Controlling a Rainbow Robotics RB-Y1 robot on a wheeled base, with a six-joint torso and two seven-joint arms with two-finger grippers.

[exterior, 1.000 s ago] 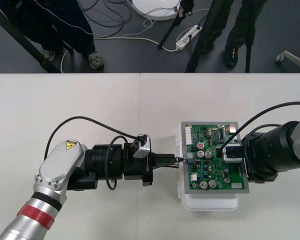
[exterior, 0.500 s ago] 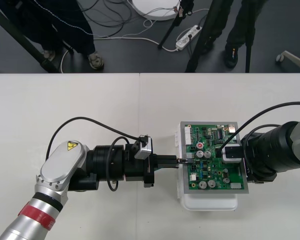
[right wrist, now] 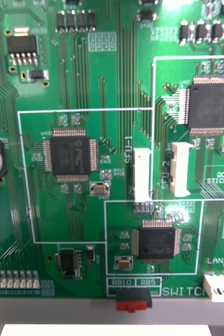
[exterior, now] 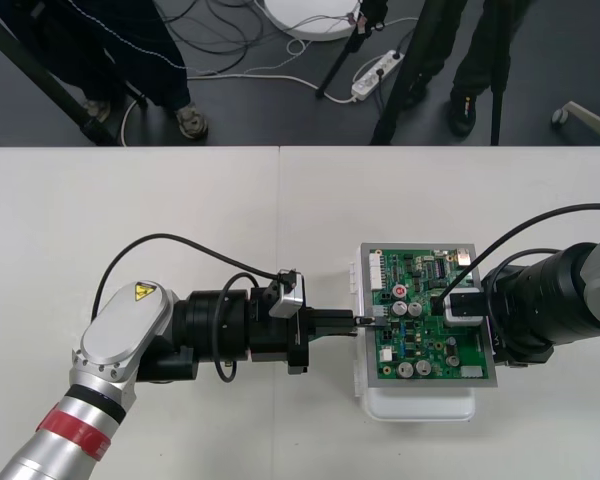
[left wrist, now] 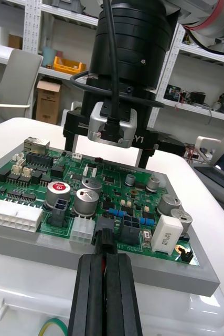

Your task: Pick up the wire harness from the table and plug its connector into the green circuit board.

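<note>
Left pincer (left wrist: 105,257), clenched on the harness plug (left wrist: 104,233), holds it at the green circuit board's (left wrist: 117,181) edge; a skewed push could jam it or bend pins. Right pincer (left wrist: 106,155) hangs spread above.

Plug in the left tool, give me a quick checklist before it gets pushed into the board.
1. Left tool shut on the plug: ok.
2. Plug at the board's edge nearest the left tool, beside the white socket: ok.
3. Plug seated in the board: cannot tell.
4. Right tool open over the board's far side, apart from the plug: ok.
5. Wires run back between the left tool's fingers, free of snags: cannot tell.
</note>
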